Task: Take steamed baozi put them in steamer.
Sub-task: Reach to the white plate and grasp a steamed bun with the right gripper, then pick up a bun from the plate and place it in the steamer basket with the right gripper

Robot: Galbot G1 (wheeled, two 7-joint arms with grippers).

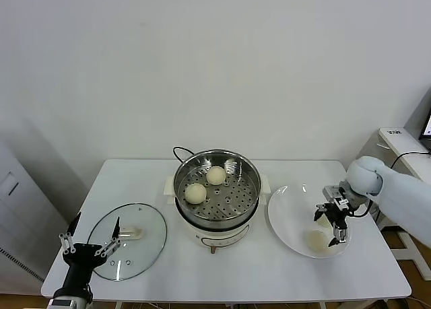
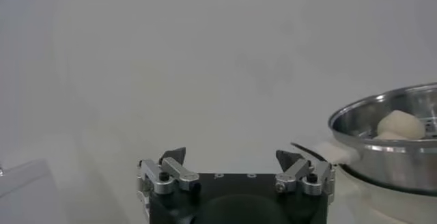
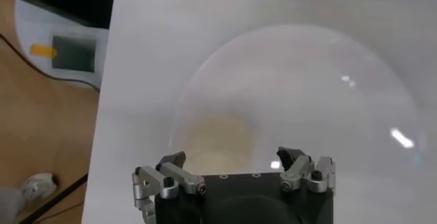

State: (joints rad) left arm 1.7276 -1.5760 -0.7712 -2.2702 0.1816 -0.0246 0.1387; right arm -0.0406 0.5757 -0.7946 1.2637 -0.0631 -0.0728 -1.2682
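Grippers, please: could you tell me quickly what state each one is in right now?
Left gripper: open, empty, parked by the lid.
Right gripper: open, empty, over the plate above a baozi.

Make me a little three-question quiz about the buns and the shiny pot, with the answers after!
1. How many baozi sit in the steamer?
2. True or false: the glass lid is on the steamer.
3. Which gripper hovers over the plate: A left gripper, B right gripper?

Key: 1. Two. 2. False; it lies on the table to the robot's left of the steamer. 3. B, open above a baozi on the plate.
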